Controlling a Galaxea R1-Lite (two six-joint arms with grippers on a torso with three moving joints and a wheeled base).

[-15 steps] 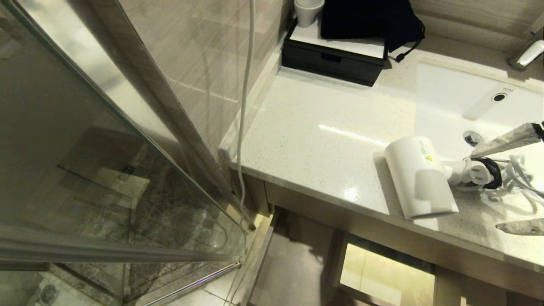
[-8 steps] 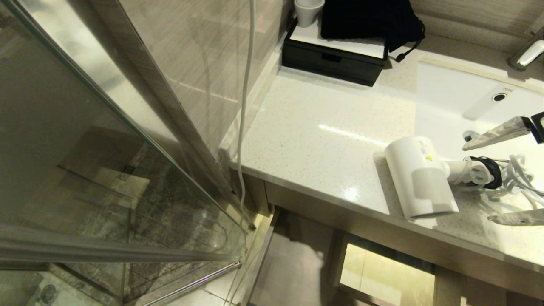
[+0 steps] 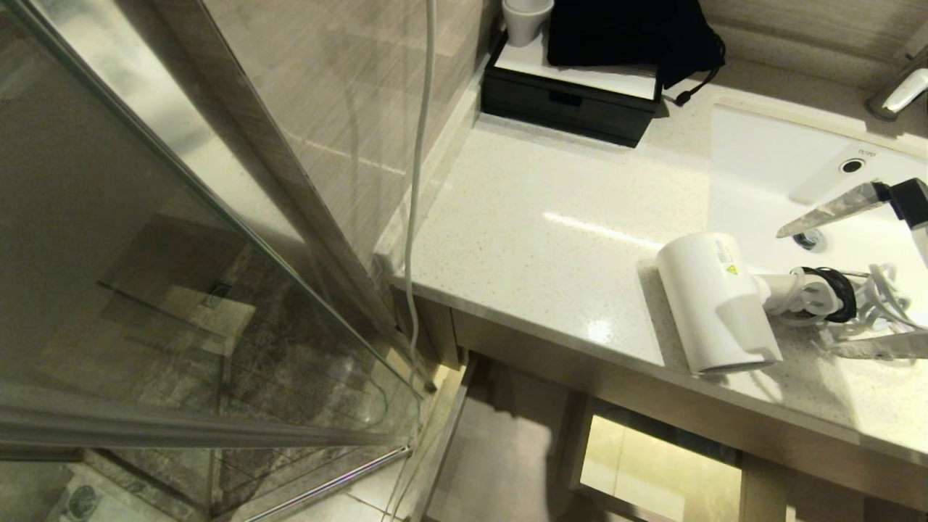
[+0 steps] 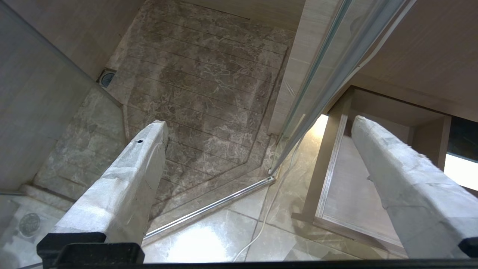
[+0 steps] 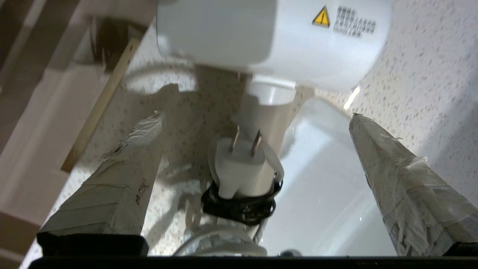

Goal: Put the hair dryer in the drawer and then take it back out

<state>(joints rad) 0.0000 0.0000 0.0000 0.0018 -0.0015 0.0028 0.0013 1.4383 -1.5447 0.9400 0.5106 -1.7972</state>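
Note:
The white hair dryer (image 3: 714, 304) lies on the speckled countertop (image 3: 551, 225) near its front edge, barrel pointing toward that edge and handle toward the sink. Its bundled white cord (image 3: 884, 290) and plug (image 5: 239, 168), bound by a black strap, lie at the handle's end. My right gripper (image 3: 806, 290) is open, one taped finger on each side of the handle and plug, touching neither. In the right wrist view the barrel (image 5: 269, 33) sits just beyond the right gripper (image 5: 257, 116). The drawer I cannot make out. My left gripper (image 4: 259, 120) hangs open over the floor.
The white sink (image 3: 768, 167) adjoins the dryer on the right, with a faucet (image 3: 899, 90) behind. A black box (image 3: 565, 101) with a cup (image 3: 525, 18) and dark bag (image 3: 631, 32) stands at the back. A glass shower door (image 3: 181, 290) fills the left.
My right gripper has turned and shifted toward the back of the counter and slightly left, its fingers now straddling the handle more closely. The hair dryer has stayed put.

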